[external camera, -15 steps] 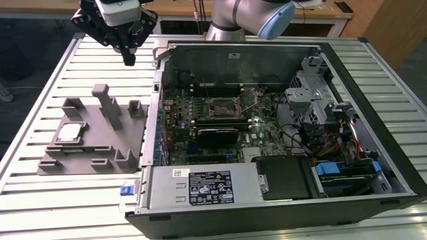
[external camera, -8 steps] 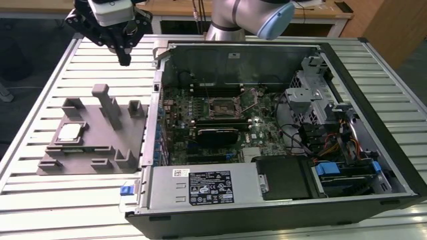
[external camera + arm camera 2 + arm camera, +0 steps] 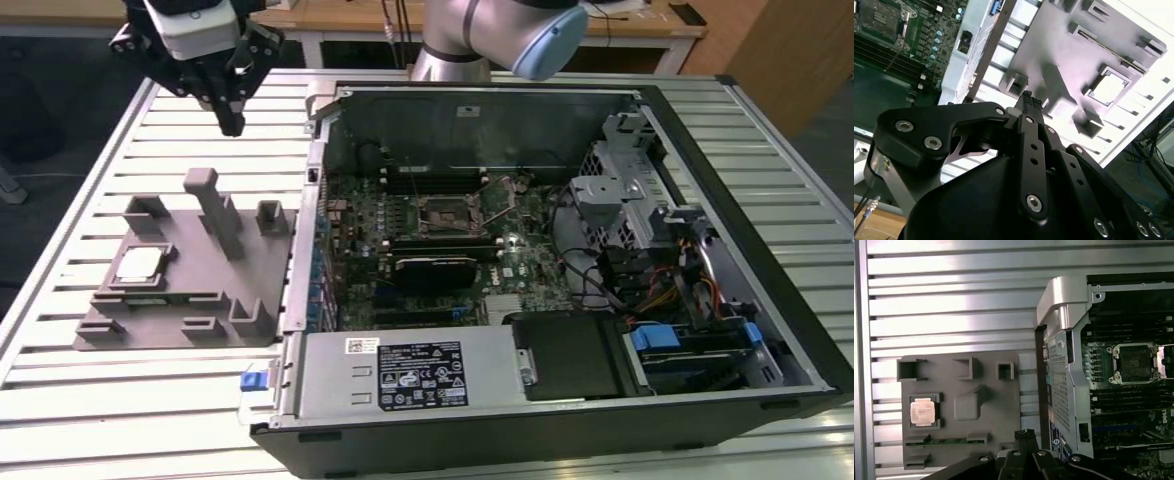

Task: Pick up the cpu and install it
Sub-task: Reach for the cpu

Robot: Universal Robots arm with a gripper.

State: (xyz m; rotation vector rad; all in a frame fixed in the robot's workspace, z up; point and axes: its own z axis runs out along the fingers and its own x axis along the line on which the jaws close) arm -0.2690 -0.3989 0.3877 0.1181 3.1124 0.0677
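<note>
Jaws shut & empty over slatted table (image 3: 80,400) w/ cpu (image 3: 139,263) in grey fixture (image 3: 194,290) by open PC case (image 3: 561,428).

A slatted metal table (image 3: 80,400) is seen, and an open computer case (image 3: 561,445) is laid flat on it. Inside the case a green motherboard (image 3: 527,262) is exposed. A square socket frame (image 3: 445,211) is set near its middle, and its cover appears to be swung open. A labelled silver power supply (image 3: 400,372) is mounted along the case's near wall, and a blue connector (image 3: 654,338) is seen towards the exterior view's right. A grey fixture block (image 3: 200,275) with upright posts is placed on the table just beside the case, on the exterior view's left.
</note>
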